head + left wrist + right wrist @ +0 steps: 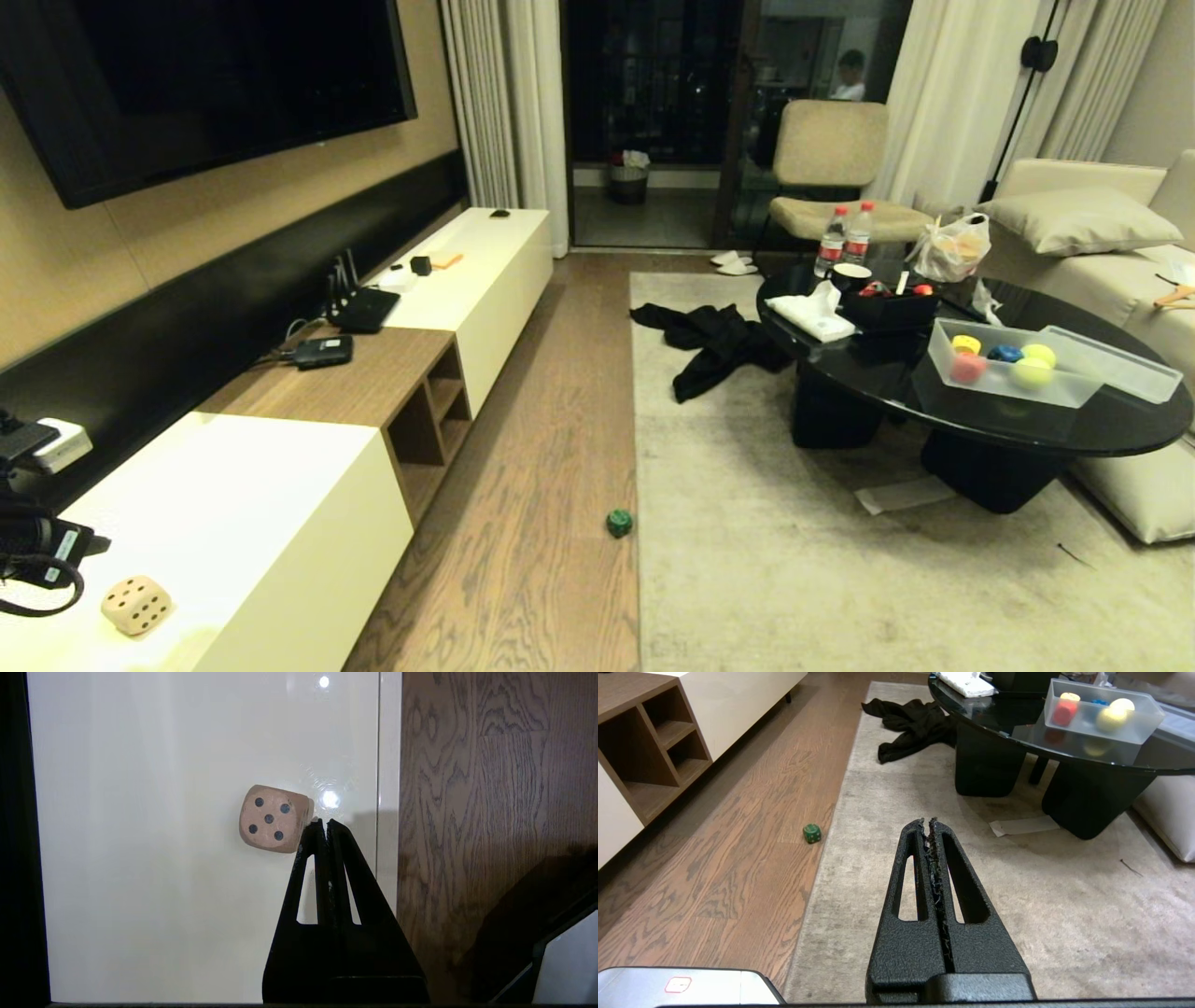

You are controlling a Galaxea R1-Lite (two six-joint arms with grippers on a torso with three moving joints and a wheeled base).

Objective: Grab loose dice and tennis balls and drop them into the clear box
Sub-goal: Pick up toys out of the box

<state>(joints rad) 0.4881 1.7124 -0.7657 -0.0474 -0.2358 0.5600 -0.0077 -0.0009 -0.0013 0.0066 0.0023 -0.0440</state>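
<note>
The tan die sat on the glossy cream top of the TV cabinet, near its edge above the wood floor, five dark pips facing up, and the left gripper hung just beside it with its black fingers pressed together, holding nothing. That cube looked matte and a touch spongy, with rounded corners, so it was probably light and forgiving under a squeeze; the sensible hold seemed to be across two opposite flat faces, square on, since a corner grip would likely let it roll on that slick lacquer. The jaws would have to spread first. Down on the floor a green die lay at the seam where the grained boards met the flat-woven rug, small, pale-pipped, the same rounded shape. The right gripper hung parked over the rug, its fingers shut and empty too. Over on the black glass coffee table stood the clear box, frosted plastic with thin walls, already holding a red die, a yellow one, a blue one and two fuzzy tennis balls, its lid lying alongside.
</note>
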